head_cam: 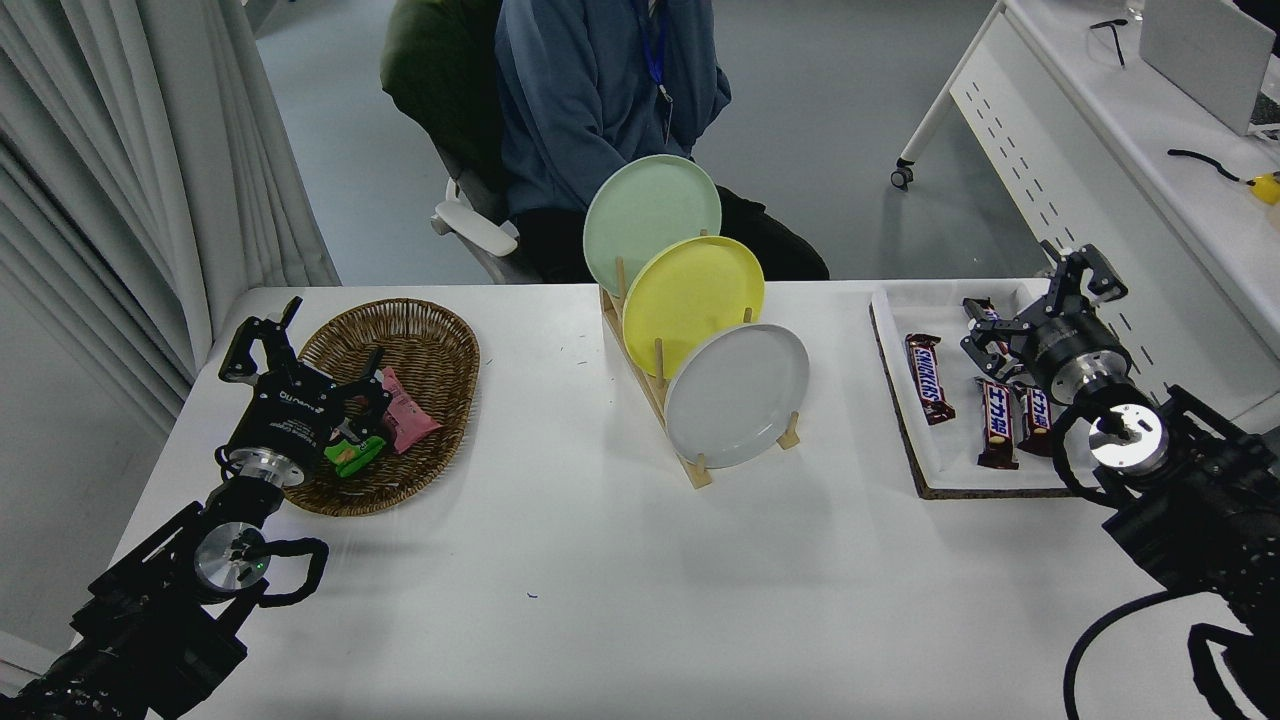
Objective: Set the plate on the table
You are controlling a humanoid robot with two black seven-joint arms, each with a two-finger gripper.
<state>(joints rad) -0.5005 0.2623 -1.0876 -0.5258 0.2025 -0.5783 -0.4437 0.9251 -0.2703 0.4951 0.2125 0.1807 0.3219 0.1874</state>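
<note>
The light-grey plate point(737, 394) stands on edge in the front slot of a wooden rack point(660, 400) at the middle of the white table point(600, 600). A yellow plate point(693, 300) and a pale green plate point(651, 218) stand behind it in the same rack. My right gripper point(1040, 305) is open and empty, above the white tray at the right, well to the right of the grey plate. My left gripper point(310, 345) is open and parked at the lower left, over the edge of the wicker basket.
A wicker basket point(440, 330) with snack packets sits at the left. A white tray point(900, 300) with several chocolate bars point(927, 377) sits at the right. A person in a blue top point(600, 90) sits at the far side, behind the rack. A white desk point(1100, 190) stands at the right.
</note>
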